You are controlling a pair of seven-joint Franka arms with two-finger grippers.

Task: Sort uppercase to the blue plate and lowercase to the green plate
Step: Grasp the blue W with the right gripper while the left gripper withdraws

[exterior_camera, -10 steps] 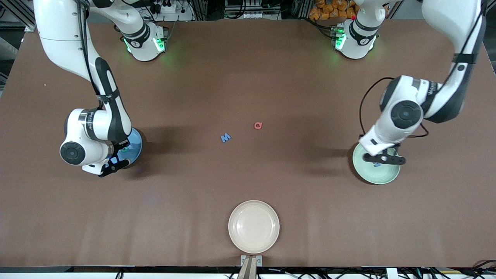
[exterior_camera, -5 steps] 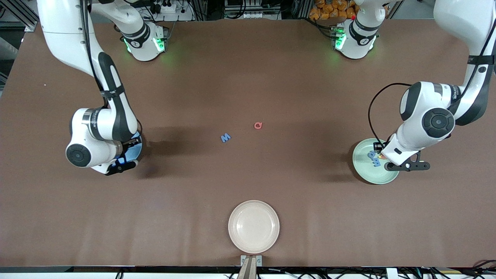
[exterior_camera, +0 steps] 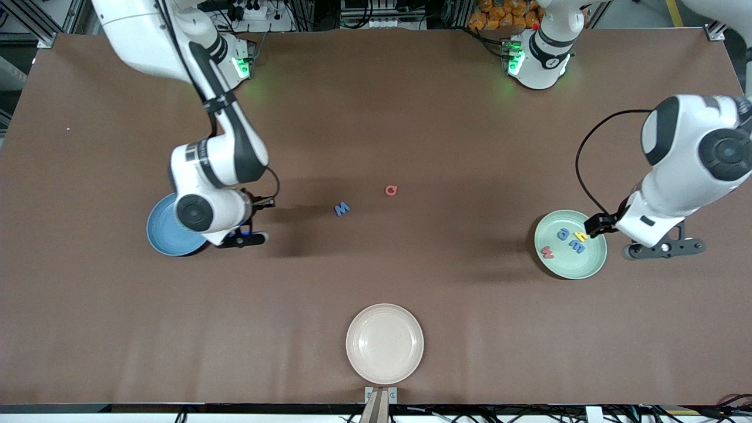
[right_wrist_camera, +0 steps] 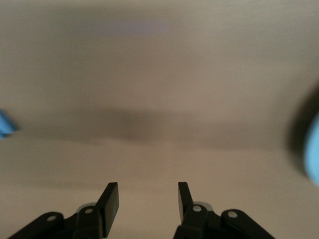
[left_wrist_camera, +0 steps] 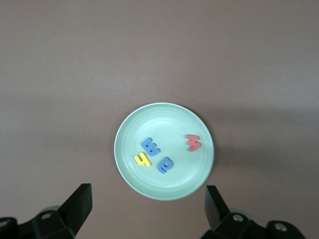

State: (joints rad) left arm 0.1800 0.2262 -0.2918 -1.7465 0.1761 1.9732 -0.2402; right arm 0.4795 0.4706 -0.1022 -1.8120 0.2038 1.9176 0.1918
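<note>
The green plate point(exterior_camera: 570, 264) holds several lowercase letters: a red w point(exterior_camera: 547, 252), a blue a point(exterior_camera: 564, 234), a blue m point(exterior_camera: 578, 247) and a yellow h point(exterior_camera: 581, 236). In the left wrist view the same plate point(left_wrist_camera: 164, 186) shows with all of them in it. My left gripper point(exterior_camera: 665, 248) point(left_wrist_camera: 148, 209) hangs wide open and empty, over the table just off the plate's rim. Two uppercase letters lie mid-table, a blue M point(exterior_camera: 342, 208) and a red Q point(exterior_camera: 392, 190). My right gripper point(exterior_camera: 247, 237) point(right_wrist_camera: 147, 201) is open and empty beside the blue plate point(exterior_camera: 164, 238), which the arm partly hides.
A cream-white plate point(exterior_camera: 385, 343) sits near the table's front edge, closest to the front camera. Both robot bases stand along the table's back edge.
My left gripper opened, left a letter on the green plate and swung off it toward its own end. My right arm moved from over the blue plate toward the table's middle.
</note>
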